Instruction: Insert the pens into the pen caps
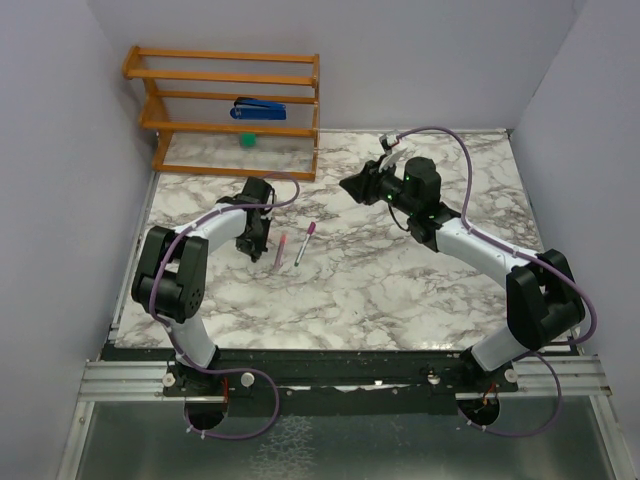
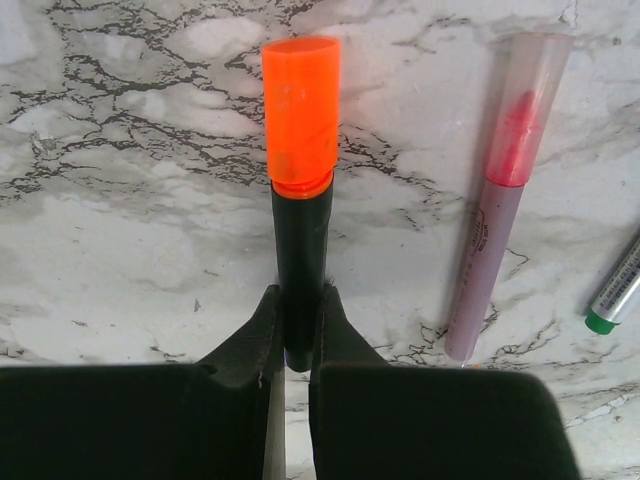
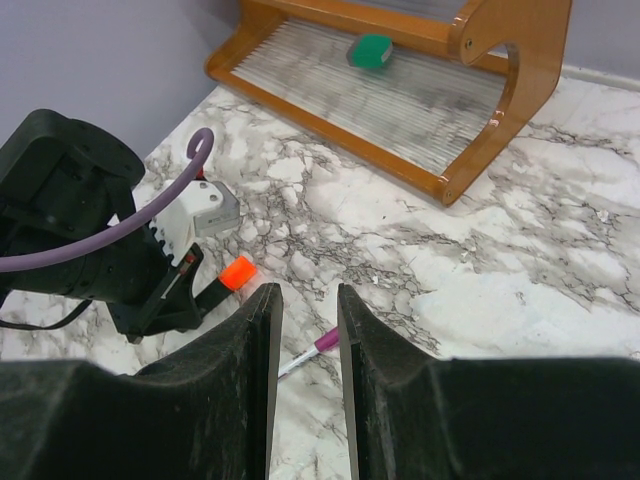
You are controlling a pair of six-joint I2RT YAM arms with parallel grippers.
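My left gripper point(image 2: 298, 295) is shut on the short black marker point(image 2: 303, 240), which has the orange cap point(image 2: 300, 100) on its tip. To its right on the marble lie the slim pink pen point(image 2: 492, 270), with the pale pink cap point(image 2: 530, 95) on it, and the silver-grey pen point(image 2: 622, 290). In the top view the left gripper point(image 1: 250, 247) is just left of both pens point(image 1: 280, 248). My right gripper point(image 3: 305, 292) is open, empty and raised. The silver-grey pen with the magenta cap point(image 3: 326, 342) on it shows between its fingers.
A wooden rack point(image 1: 230, 105) stands at the back left with a blue stapler point(image 1: 259, 108) and a green block point(image 3: 371, 50) on its shelves. Grey walls close in the marble table point(image 1: 400, 290) on the left, back and right.
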